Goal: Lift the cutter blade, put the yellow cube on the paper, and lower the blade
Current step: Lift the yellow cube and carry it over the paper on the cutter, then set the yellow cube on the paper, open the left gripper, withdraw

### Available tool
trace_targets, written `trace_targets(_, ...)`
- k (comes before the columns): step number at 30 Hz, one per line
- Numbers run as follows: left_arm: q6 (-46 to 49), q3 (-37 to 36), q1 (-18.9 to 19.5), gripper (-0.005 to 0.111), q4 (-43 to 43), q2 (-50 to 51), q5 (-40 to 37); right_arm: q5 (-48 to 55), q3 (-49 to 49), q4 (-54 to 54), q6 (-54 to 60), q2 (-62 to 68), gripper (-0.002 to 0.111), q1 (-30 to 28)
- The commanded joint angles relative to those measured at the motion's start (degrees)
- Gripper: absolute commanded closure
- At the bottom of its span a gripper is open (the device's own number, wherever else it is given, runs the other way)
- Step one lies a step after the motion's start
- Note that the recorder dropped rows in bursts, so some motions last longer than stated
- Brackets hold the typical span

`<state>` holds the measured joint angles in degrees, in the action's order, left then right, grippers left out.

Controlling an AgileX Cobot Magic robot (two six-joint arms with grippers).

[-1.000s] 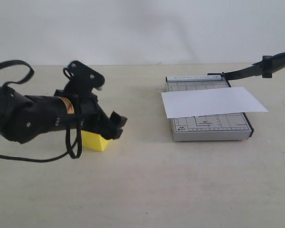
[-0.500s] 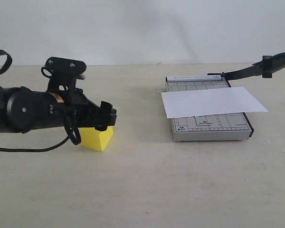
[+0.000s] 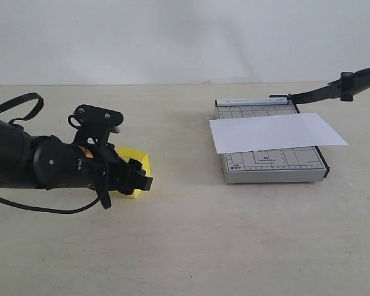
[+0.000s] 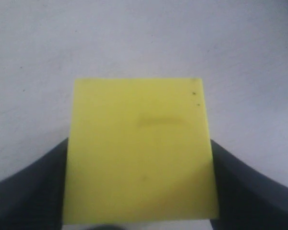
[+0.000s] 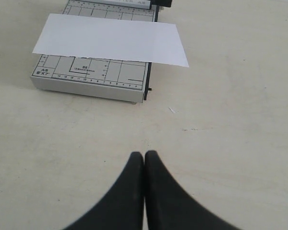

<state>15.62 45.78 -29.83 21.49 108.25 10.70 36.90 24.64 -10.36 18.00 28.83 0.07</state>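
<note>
The yellow cube (image 3: 135, 159) rests on the table at the left. My left gripper (image 3: 139, 177) is lowered over it, and in the left wrist view the cube (image 4: 139, 143) fills the gap between the two black fingers (image 4: 38, 187), which press against its sides. The cutter blade (image 3: 333, 89) stands raised at the far right, hinged to the grey gridded base (image 3: 274, 166). The white paper (image 3: 274, 131) lies across that base. My right gripper (image 5: 144, 155) hovers over bare table in front of the base (image 5: 86, 79) and paper (image 5: 110, 40), fingers shut on nothing; it is out of the exterior view.
A black cable (image 3: 24, 102) loops off the left arm. The tabletop (image 3: 191, 246) is pale and meets a white wall behind.
The left gripper has dropped from above the cube down around it, and its fingers now sit against the cube's sides. Blade, paper and base have not moved.
</note>
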Motion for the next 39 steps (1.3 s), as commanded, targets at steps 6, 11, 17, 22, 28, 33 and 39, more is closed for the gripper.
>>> trace_targets(6,0.45,-0.18,0.1,0.102,0.52,-8.7,-9.0,-0.26,-0.15,0.03,-0.06,-0.2,0.109,-0.16)
trace_targets(11,1.29,0.29,-0.03,0.102,-1.02,-21.24,-17.15,-0.26,-0.15,0.03,-0.06,-0.2,0.109,-0.16)
trace_targets(17,10.16,6.53,-0.03,0.102,-2.02,-21.77,-24.6,-0.37,-0.15,0.03,-0.06,-0.2,0.109,-0.16)
trace_targets(22,14.81,21.4,-1.82,0.102,5.74,-9.73,-27.82,-0.49,-0.15,0.03,-0.06,-0.2,0.109,-0.16)
trace_targets(28,22.54,40.43,-5.76,0.102,12.58,4.54,-34.91,-0.49,-0.15,0.03,-0.06,-0.2,0.109,-0.16)
trace_targets(33,22.54,54.01,-7.03,0.102,12.58,14.8,-40.09,-0.49,-0.15,0.03,-0.06,-0.2,0.109,-0.16)
trace_targets(39,22.63,64.12,-7.5,0.102,12.05,22.63,-44.1,-0.49,-0.15,0.03,-0.8,-0.2,0.109,-0.16)
